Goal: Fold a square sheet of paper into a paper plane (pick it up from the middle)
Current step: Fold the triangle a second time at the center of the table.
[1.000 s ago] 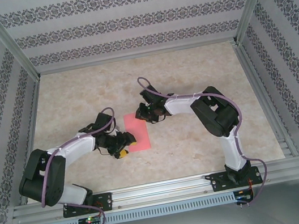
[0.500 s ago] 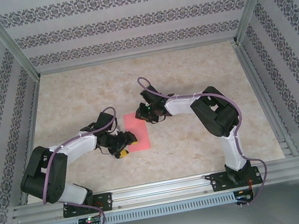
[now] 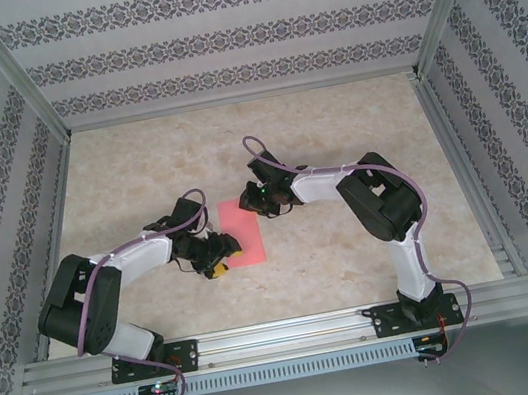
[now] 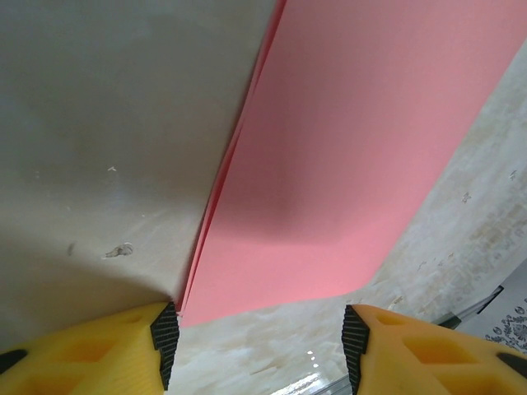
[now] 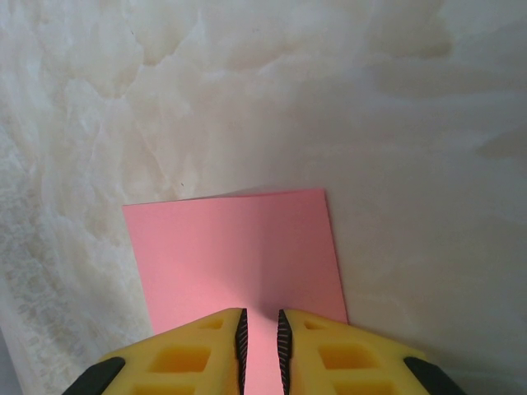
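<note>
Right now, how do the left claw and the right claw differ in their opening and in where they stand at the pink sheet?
Opening: the left claw is about half open, while the right claw is nearly shut, with only a thin gap.
Place: the left claw is at the near end of the sheet, by its left edge, while the right claw is at the far end.
Shared: both claws are yellow and point at the sheet.
</note>
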`<state>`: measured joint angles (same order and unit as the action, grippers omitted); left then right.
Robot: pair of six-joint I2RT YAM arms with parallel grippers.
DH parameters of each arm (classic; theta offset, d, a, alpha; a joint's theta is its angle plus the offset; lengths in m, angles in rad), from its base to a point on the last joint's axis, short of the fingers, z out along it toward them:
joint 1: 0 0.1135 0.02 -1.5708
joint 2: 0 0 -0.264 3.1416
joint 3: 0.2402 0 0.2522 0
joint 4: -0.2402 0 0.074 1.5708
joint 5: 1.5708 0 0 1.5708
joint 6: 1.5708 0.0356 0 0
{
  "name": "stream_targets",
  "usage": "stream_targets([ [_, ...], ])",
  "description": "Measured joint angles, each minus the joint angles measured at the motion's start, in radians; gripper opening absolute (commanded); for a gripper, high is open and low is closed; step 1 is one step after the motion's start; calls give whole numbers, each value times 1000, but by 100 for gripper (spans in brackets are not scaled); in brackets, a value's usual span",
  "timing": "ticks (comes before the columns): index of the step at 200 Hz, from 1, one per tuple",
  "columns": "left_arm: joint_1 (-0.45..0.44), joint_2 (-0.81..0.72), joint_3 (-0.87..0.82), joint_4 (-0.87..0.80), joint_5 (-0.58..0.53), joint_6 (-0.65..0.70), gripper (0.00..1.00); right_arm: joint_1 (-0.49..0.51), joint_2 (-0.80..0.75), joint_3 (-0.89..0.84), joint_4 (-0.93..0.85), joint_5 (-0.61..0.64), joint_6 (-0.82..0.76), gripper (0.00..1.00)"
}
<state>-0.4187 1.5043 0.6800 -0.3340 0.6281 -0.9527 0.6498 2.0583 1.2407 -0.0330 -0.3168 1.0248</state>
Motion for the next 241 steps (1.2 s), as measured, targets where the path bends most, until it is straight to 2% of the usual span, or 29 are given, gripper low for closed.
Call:
stream_targets([
  [89, 0, -7, 13, 28, -7, 3, 54, 0, 0, -5, 6, 0, 0, 21],
  [178, 0, -62, 27, 5, -30, 13, 64, 0, 0, -6, 8, 0, 0, 21],
  [241, 0, -71, 38, -3, -34, 43, 64, 0, 0, -6, 8, 0, 0, 21],
])
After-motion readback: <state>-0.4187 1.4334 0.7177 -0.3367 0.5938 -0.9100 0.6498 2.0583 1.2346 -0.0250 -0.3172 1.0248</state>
